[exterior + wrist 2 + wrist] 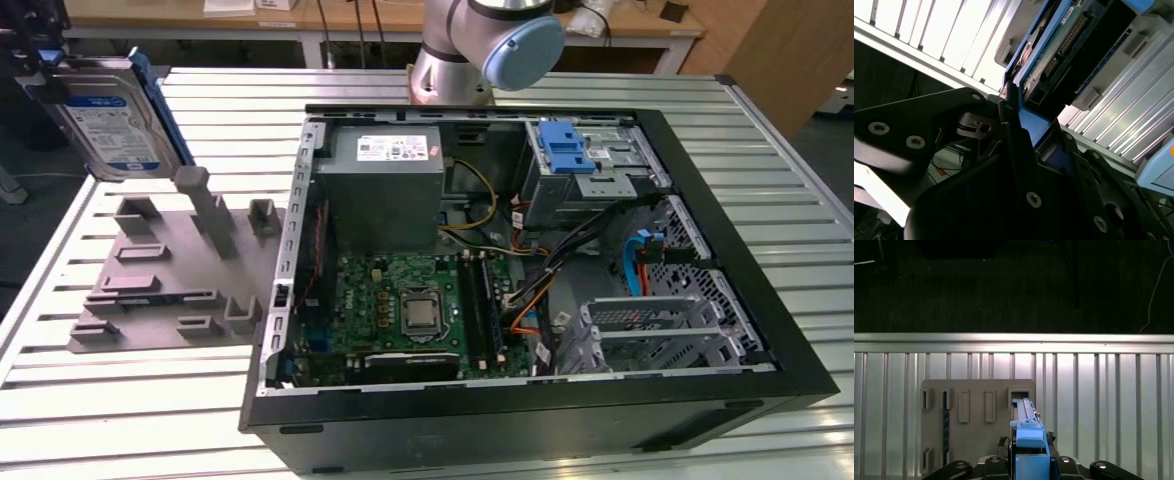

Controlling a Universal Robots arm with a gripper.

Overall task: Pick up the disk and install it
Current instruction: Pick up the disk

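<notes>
The disk, a silver-grey drive with a white-and-blue label in a blue carrier, hangs tilted in the air at the exterior view's far left, above the grey holder. My gripper is shut on its upper end. In the first wrist view the disk shows edge-on between my black fingers, with the grey holder beneath it. The second wrist view shows the disk's circuit-board side clamped in my gripper.
An open computer case lies on the slatted metal table, to the exterior view's right of the holder. Inside are a motherboard, a power supply, a drive cage with a blue bracket and a metal bay. The arm's base stands behind.
</notes>
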